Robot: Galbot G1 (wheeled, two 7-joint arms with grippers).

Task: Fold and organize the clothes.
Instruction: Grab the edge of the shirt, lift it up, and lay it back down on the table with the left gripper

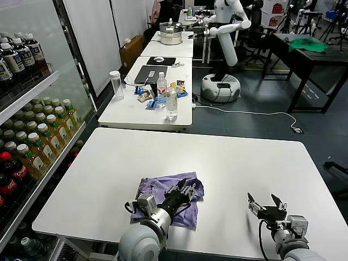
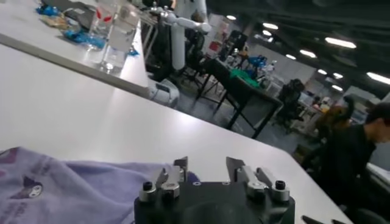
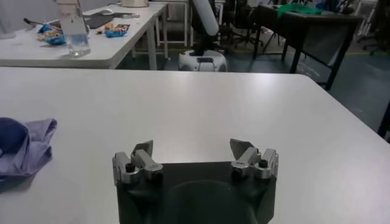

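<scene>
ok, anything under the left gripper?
The bunched lavender T-shirt lies under the left gripper, on the white table. Its fingers stand apart with no cloth between them. The table beneath the shirt is hidden.

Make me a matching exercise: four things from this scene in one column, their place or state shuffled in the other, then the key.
1. lavender T-shirt
2. left gripper
3. right gripper
4. white table

a. jaws open over bare tabletop, apart from the cloth
b. bears the cloth
c. lies bunched near the table's front edge
d. over the cloth's far edge, jaws parted

Pairs: 1-c, 2-d, 3-a, 4-b
</scene>
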